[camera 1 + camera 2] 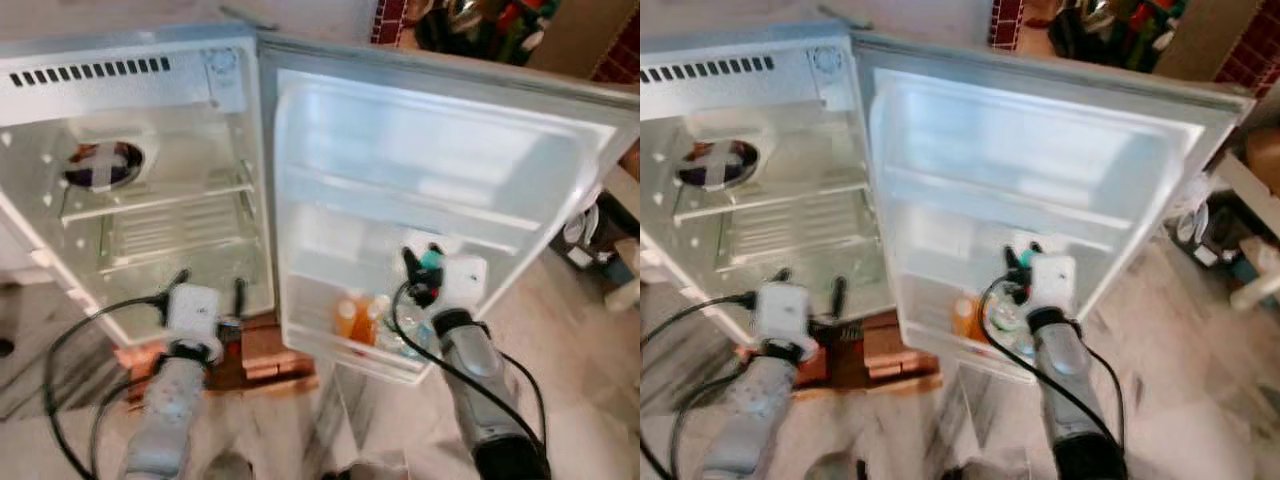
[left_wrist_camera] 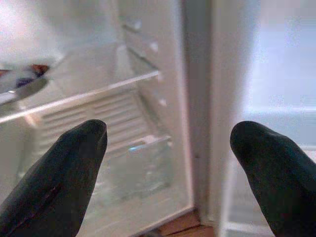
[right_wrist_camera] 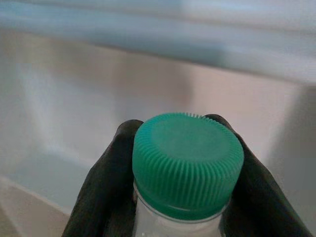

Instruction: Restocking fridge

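Clamping two black fingers [image 3: 106, 187] around the neck of a clear bottle [image 3: 183, 217] just beneath its ribbed green cap [image 3: 187, 163], the right gripper [image 1: 424, 270] holds the bottle in front of the open fridge door [image 1: 440, 190], just above the door's bottom shelf [image 1: 345, 355], where two orange-filled bottles [image 1: 356, 318] stand side by side with clear bottles [image 1: 405, 335] next to them. To the left, the left gripper [image 1: 208, 290] hovers with its fingers [image 2: 64, 177] spread wide and empty (facing the fridge's interior) before the main compartment [image 1: 130, 200], whose glass shelf [image 1: 160, 200] and clear lower drawer [image 2: 133, 168] lie ahead. Beneath the fridge sits a reddish wooden base [image 1: 262, 355] on a pale tiled floor [image 1: 590, 400].
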`<state>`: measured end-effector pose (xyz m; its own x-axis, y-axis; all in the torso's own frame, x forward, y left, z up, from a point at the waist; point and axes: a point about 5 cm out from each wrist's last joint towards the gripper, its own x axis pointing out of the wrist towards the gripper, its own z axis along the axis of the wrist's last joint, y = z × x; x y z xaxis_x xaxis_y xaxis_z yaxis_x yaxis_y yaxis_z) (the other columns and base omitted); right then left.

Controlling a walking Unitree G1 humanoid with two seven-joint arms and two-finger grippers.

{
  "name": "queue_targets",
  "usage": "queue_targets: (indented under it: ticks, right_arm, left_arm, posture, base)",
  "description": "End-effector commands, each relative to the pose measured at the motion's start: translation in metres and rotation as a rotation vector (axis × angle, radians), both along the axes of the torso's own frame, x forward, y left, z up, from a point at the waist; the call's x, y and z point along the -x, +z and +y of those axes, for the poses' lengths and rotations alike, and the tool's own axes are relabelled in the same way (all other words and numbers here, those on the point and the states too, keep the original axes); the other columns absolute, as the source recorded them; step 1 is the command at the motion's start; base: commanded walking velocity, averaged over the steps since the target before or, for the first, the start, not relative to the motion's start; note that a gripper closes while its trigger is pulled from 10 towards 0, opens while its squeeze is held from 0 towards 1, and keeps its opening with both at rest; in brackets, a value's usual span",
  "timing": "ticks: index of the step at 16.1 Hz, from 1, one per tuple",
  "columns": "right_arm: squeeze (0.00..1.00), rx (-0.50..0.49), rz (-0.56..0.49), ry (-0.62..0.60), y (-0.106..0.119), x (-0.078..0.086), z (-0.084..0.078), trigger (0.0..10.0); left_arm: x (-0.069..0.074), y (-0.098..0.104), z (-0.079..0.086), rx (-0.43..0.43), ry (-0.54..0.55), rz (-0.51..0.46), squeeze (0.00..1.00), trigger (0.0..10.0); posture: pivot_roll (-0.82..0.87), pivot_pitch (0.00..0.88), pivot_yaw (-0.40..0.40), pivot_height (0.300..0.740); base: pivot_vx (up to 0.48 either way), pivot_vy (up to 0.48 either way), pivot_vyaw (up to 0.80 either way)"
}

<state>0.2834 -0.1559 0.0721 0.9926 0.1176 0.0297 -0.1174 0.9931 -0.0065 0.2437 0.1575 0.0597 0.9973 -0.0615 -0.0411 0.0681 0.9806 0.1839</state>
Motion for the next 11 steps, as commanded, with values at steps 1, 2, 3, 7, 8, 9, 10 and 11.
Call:
queue_targets:
  ticks: [1,2,3,7,8,9,10,11]
  right_arm:
    - [0.00,-0.004,-0.028,-0.009,0.007,-0.002,0.000,10.0]
    - [0.00,-0.004,-0.028,-0.010,0.007,-0.001,0.000,10.0]
    - [0.00,-0.006,-0.028,-0.018,0.007,0.001,-0.002,10.0]
    - [0.00,-0.020,-0.030,-0.025,0.006,0.007,-0.001,10.0]
    - [0.00,-0.019,-0.031,-0.019,0.007,0.006,0.000,10.0]
    - [0.00,-0.023,-0.037,-0.006,0.009,0.005,0.003,10.0]
    - [0.00,-0.019,-0.043,0.002,0.011,0.003,0.004,10.0]
    - [0.00,-0.015,-0.051,0.009,0.014,0.001,0.006,10.0]
  left_arm:
    - [0.004,-0.001,0.009,-0.026,0.014,0.011,0.00,10.0]
    - [0.007,-0.002,0.010,-0.018,0.017,0.015,0.00,10.0]
    - [0.012,-0.003,0.012,-0.014,0.022,0.022,0.00,10.0]
    - [0.024,-0.005,0.019,-0.014,0.057,0.035,0.00,10.0]
    - [0.024,-0.004,0.019,-0.015,0.057,0.034,0.00,10.0]
    - [0.022,-0.004,0.018,-0.019,0.051,0.029,0.00,10.0]
    - [0.021,-0.003,0.018,-0.019,0.050,0.025,0.00,10.0]
    - [0.019,-0.002,0.018,-0.018,0.051,0.022,0.00,10.0]
  posture:
    - [0.18,0.087,-0.065,0.740]
    - [0.18,0.087,-0.065,0.740]
    - [0.18,0.092,-0.067,0.740]
    - [0.18,0.106,-0.067,0.740]
    - [0.18,0.108,-0.070,0.740]
    - [0.19,0.108,-0.071,0.740]
    - [0.18,0.110,-0.075,0.740]
    - [0.18,0.112,-0.077,0.740]
  base:
    - [0.000,0.000,0.00]
    - [0.000,0.000,0.00]
    - [0.000,0.000,0.00]
    - [0.000,0.000,0.00]
    - [0.000,0.000,0.00]
    - [0.000,0.000,0.00]
    - [0.000,0.000,0.00]
    - [0.000,0.000,0.00]
